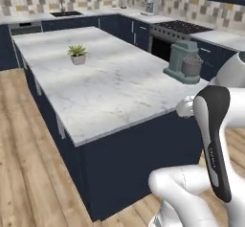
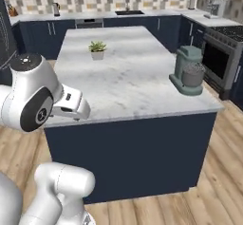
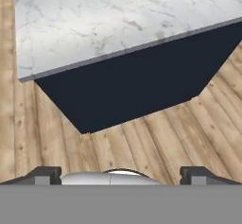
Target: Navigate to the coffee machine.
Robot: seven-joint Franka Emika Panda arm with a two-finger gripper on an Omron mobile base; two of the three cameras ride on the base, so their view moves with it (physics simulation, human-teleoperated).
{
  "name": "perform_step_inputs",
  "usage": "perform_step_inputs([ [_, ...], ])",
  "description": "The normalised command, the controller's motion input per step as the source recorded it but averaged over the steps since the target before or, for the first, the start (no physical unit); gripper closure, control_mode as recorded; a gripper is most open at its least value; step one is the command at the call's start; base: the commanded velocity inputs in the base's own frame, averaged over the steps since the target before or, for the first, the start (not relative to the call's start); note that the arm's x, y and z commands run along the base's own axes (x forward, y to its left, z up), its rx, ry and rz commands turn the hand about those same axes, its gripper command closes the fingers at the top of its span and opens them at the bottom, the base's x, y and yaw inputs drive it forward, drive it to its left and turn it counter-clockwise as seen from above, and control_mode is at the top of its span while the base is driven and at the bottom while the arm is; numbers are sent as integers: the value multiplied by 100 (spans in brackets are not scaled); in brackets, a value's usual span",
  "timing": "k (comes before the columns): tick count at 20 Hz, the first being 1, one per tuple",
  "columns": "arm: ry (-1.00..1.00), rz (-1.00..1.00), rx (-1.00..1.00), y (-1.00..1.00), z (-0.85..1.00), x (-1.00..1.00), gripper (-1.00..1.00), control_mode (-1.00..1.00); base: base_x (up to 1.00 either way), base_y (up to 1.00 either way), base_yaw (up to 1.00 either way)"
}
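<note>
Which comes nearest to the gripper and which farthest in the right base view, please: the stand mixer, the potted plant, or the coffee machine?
From the gripper, open over the floor at the island's near end:
1. Stand mixer, on the island's right edge.
2. Potted plant, mid-island, farther back.
3. Coffee machine, on the far right back counter.

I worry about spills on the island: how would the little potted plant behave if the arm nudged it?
The potted plant would probably slide on the smooth marble island top. Its pot looks short and wide, so it would likely tip only if struck at the leaves. It seems light.
</note>
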Motion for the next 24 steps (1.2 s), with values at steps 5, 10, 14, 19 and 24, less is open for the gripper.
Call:
perform_step_inputs([
  [5,0,0,0,0,0,0,-100,100,-53,-100,41],
  [10,0,0,0,0,0,0,-100,100,-2,-100,22],
  [14,0,0,0,0,0,0,-100,100,75,-100,5],
  [19,0,0,0,0,0,0,-100,100,93,-100,0],
  [24,0,0,0,0,0,0,-100,100,60,-100,1],
])
